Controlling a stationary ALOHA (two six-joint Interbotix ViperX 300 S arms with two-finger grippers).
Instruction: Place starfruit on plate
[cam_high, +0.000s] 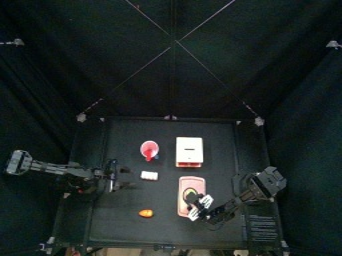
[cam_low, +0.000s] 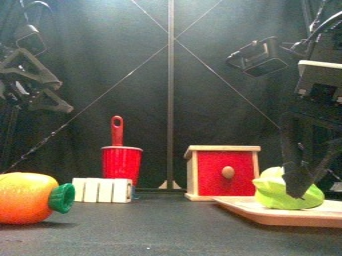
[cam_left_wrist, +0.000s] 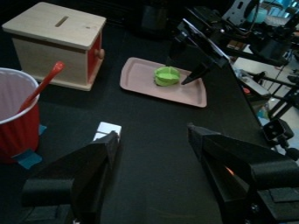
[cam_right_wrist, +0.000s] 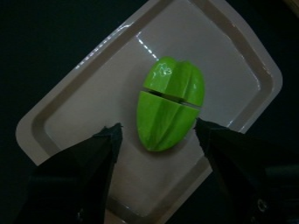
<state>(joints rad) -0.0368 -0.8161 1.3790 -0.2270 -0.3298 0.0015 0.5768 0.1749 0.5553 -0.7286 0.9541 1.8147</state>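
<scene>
The starfruit (cam_right_wrist: 173, 103), a small yellow-green ribbed piece, lies on the plate (cam_right_wrist: 70, 114), a salmon-pink oblong tray. Both also show in the front view, the starfruit (cam_low: 287, 190) on the plate (cam_low: 254, 211) at the right. In the left wrist view the starfruit (cam_left_wrist: 169, 77) sits mid-plate (cam_left_wrist: 140, 74). My right gripper (cam_low: 305, 172) hangs over the plate, open, its jaws spread to either side of the starfruit and not closed on it. My left gripper (cam_left_wrist: 158, 166) is open and empty, resting at the table's left (cam_high: 104, 181).
A red cup (cam_low: 120, 161) with a red utensil in it, a white-and-red box (cam_low: 223, 171), a small white block (cam_low: 103, 189) and an orange item (cam_low: 30, 197) stand left of the plate. The box (cam_high: 190, 149) and cup (cam_high: 150, 151) are behind the plate (cam_high: 191, 186).
</scene>
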